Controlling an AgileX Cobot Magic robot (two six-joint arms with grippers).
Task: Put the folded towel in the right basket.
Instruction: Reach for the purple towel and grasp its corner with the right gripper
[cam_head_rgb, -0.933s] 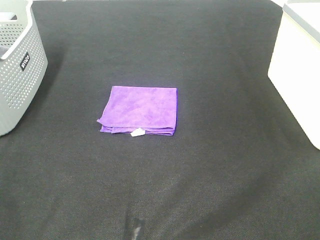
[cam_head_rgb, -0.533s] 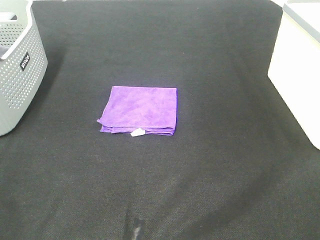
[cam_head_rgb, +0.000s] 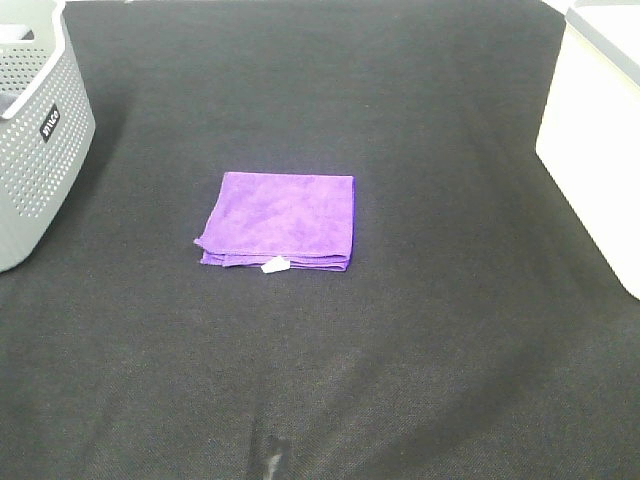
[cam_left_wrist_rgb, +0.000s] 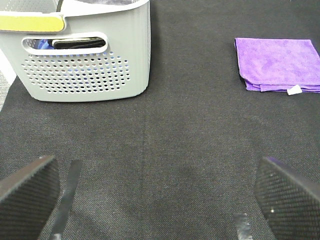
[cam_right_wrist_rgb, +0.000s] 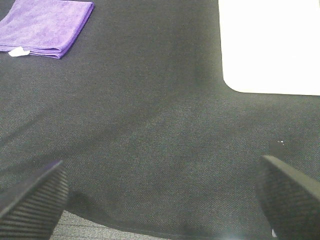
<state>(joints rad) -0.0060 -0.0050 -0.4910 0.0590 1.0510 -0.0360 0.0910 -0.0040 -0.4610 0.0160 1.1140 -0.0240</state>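
- Black-clothed table across the whole high view, with no arm in sight over it from there.
- Towel: lies folded flat near the table's middle, slightly toward the left edge, white tag at the near fold. Touches neither basket.
- Right basket: white, stands at the right edge toward the far corner, well apart from the towel. Inside not visible, so contents impossible to tell.
- Left basket: grey and perforated, stands at the left edge near the far corner. Shows something dark through its handle slot in the left wrist view.
- Left gripper: spread wide with nothing between the fingers, hangs over bare cloth toward the near edge, well short of the towel.
- Right gripper: likewise released and empty, over bare cloth near the near edge, with the towel and the right basket both ahead and apart.
- Progress, judged from this: nothing done yet; towel neither touched nor lifted.
- Left to do: reach the towel, pinch it, carry it toward the right edge, release it inside the right basket. Probably work for the right gripper.
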